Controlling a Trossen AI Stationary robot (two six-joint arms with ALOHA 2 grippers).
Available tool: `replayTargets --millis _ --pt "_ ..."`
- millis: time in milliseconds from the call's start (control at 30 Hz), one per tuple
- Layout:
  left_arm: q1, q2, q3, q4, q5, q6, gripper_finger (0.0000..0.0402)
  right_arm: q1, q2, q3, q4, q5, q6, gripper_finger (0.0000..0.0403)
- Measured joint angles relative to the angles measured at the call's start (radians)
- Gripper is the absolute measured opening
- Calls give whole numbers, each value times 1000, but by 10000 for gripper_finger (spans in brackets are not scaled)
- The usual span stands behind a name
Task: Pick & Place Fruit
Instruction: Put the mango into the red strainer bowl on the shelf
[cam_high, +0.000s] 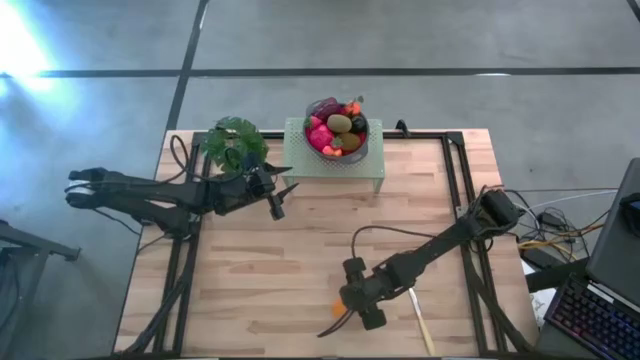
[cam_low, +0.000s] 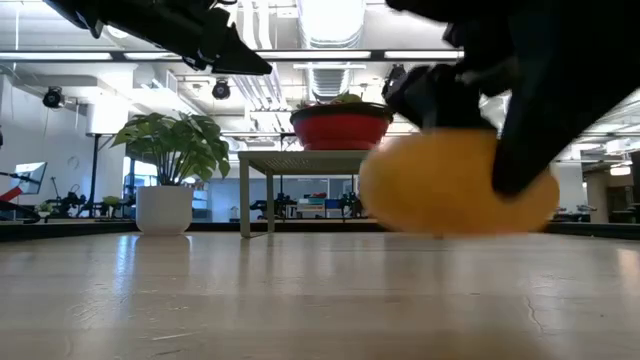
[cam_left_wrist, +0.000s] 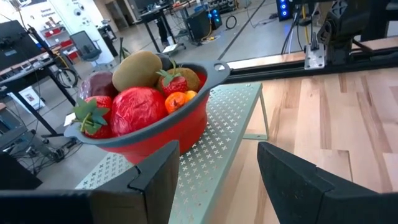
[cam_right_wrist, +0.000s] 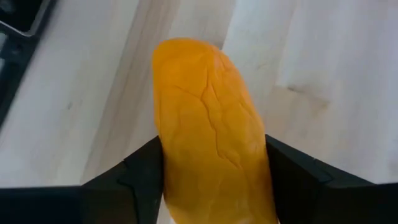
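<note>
Right hand (cam_right_wrist: 214, 171) clamps orange oval (cam_right_wrist: 211, 130) across its short axis, above table (cam_right_wrist: 323, 74)

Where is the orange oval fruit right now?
In the high view, the orange oval fruit is held above the table's near edge, right of centre, between the right claw's fingers, left of the pale utensil.

Wooden table (cam_high: 260, 280), potted plant (cam_high: 236, 142), mesh stand (cam_high: 300, 158), orange fruit (cam_low: 455, 183), utensil (cam_high: 421, 320)

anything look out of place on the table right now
One fruit is apart from the rest: an orange oval is held above the bare wood near the front edge, between the right gripper fingers, while the others sit heaped in the red bowl on the green stand. Nothing looks spilled or damaged.
</note>
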Motion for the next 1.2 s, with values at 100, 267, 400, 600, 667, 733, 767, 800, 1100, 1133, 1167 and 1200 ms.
replayTargets --millis 100,267,400,600,667,733,767,800,1100,1133,1167,1200 --pt "0 0 0 -9 0 0 222 -5 -44 0 -46 17 -4 215" --pt "0 0 0 -13 0 0 222 -28 -139 0 -158 113 -8 230" --pt "0 0 0 -16 0 0 222 -71 -237 -2 -180 160 -41 237" --pt "0 0 0 -17 0 0 222 -197 -386 -4 -183 175 -117 227" --pt "0 0 0 -18 0 0 222 -254 -428 -4 -182 176 -141 227" --pt "0 0 0 -20 0 0 222 -313 -465 -4 -179 175 -160 230" --pt "0 0 0 -21 0 0 222 -346 -482 -4 -170 175 -166 233" --pt "0 0 0 -21 0 0 222 -378 -498 -4 -162 175 -175 235" --pt "0 0 0 -24 0 0 222 -663 -591 -5 -82 175 -186 229" --pt "0 0 0 -24 0 0 222 -689 -596 -5 -65 175 -186 228" --pt "0 0 0 -24 0 0 222 -714 -597 -5 -52 175 -185 228" --pt "0 0 0 -24 0 0 222 -736 -600 -5 -45 175 -185 229"
